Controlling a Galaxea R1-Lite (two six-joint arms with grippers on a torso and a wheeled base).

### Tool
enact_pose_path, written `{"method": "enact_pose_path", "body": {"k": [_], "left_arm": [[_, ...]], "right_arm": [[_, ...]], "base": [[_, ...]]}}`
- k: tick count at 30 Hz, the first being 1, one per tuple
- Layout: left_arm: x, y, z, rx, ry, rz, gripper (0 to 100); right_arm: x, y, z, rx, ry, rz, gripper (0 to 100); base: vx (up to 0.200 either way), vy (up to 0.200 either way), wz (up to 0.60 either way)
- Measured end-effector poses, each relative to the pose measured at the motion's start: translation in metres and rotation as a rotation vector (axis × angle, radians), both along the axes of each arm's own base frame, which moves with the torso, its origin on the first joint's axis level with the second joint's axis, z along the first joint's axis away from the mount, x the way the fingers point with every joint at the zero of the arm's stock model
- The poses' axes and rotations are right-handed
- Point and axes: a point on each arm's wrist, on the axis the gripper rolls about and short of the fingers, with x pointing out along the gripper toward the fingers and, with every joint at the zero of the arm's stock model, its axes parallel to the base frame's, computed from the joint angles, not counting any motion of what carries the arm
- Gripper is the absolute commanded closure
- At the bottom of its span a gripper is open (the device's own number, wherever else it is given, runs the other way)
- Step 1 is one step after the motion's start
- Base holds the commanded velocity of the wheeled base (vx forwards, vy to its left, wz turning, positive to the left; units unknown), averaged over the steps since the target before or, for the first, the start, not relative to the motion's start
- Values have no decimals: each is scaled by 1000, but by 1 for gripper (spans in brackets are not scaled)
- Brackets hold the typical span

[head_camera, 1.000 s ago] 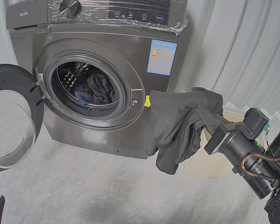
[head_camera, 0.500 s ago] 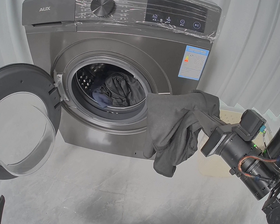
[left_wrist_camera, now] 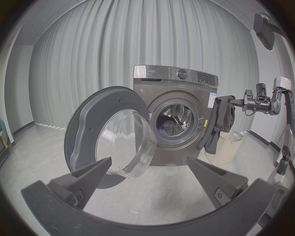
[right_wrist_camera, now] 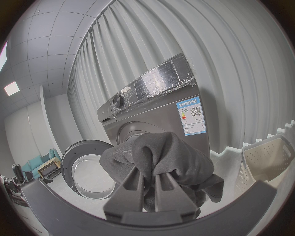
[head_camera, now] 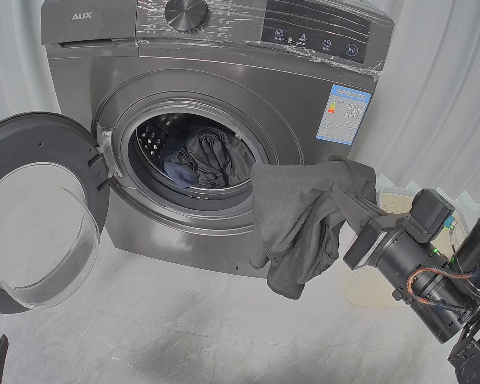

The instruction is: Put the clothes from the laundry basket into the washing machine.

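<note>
right gripper (right_wrist_camera: 149, 181) clamps the dark grey garment (head_camera: 298, 222), hanging just right of the washing machine (head_camera: 208, 87) opening. we expect the low hem may catch the door seal (head_camera: 186, 195) or slide out and drop; left gripper (left_wrist_camera: 148, 159) wide

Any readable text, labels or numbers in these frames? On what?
Grey front-loading washing machine, drawer front: pale brand logo, not transcribed.
Blue-and-white rectangular sticker on its front: print too small to read.
Dark glossy control panel: icons, captions too small.
Round metal dial: surrounding marks too small.
Dark grey cloth garment, cream plastic laundry basket: none.
</note>
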Motion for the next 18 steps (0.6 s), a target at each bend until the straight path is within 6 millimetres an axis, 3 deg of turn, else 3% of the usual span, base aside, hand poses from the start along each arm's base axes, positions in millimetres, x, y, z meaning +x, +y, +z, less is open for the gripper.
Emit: {"method": "enact_pose_path", "body": {"k": [14, 18], "left_arm": [[0, 0, 0, 0, 0, 0, 0], [0, 0, 0, 0, 0, 0, 0]], "right_arm": [[1, 1, -2, -1, 6, 0, 100], [2, 1, -3, -3, 9, 0, 100]], "base": [[0, 200, 0], [0, 0, 0]]}}
